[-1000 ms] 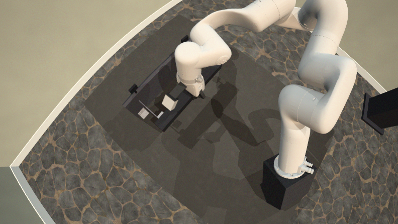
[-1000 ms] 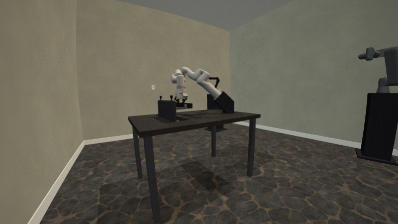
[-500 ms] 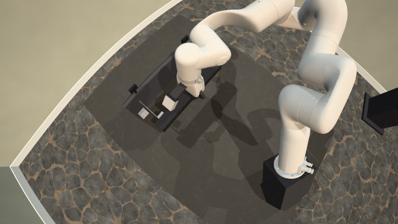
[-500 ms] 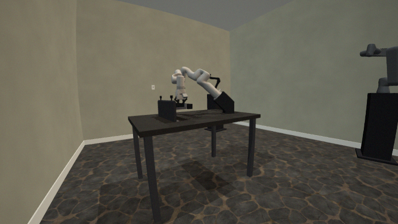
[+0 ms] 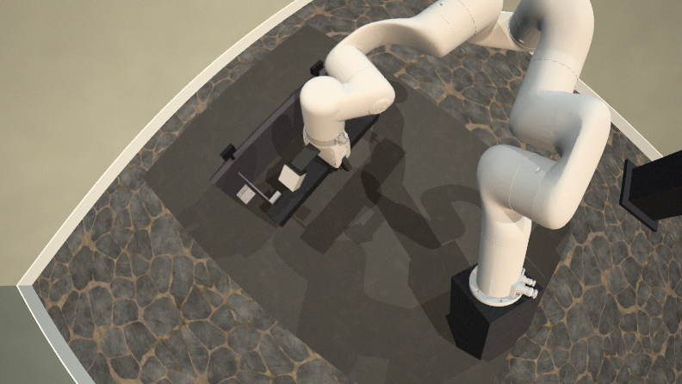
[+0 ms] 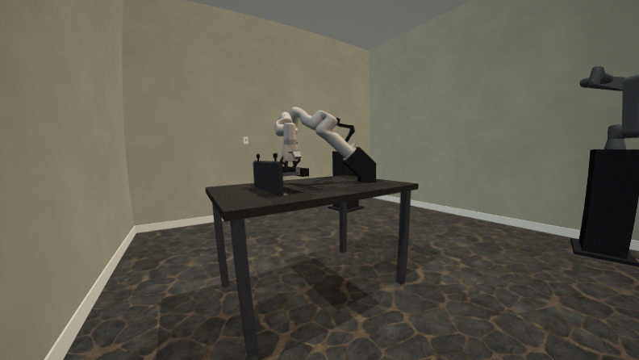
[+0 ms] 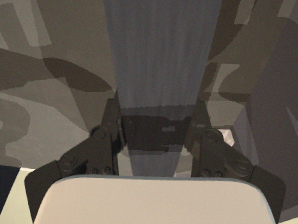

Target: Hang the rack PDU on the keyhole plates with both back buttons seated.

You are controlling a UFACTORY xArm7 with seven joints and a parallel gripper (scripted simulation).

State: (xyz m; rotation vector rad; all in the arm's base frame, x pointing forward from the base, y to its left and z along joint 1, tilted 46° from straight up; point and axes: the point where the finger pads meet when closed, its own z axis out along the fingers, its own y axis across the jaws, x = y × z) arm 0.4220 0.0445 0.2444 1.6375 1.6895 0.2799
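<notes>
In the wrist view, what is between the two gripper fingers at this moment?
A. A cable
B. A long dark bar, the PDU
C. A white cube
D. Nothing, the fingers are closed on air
B: the gripper is clamped on the PDU, a long dark bar passing between both fingers.

A dark four-legged counter (image 6: 312, 199) stands on a cobble-patterned floor (image 6: 447, 303). Near its left end sits an upright black fixture (image 6: 267, 177) with two small posts on top. At the far right corner a slanted black block (image 6: 364, 166) rests on the counter top, with the white arm (image 6: 331, 129) rising from it. Broad shadows cross the surface.
</notes>
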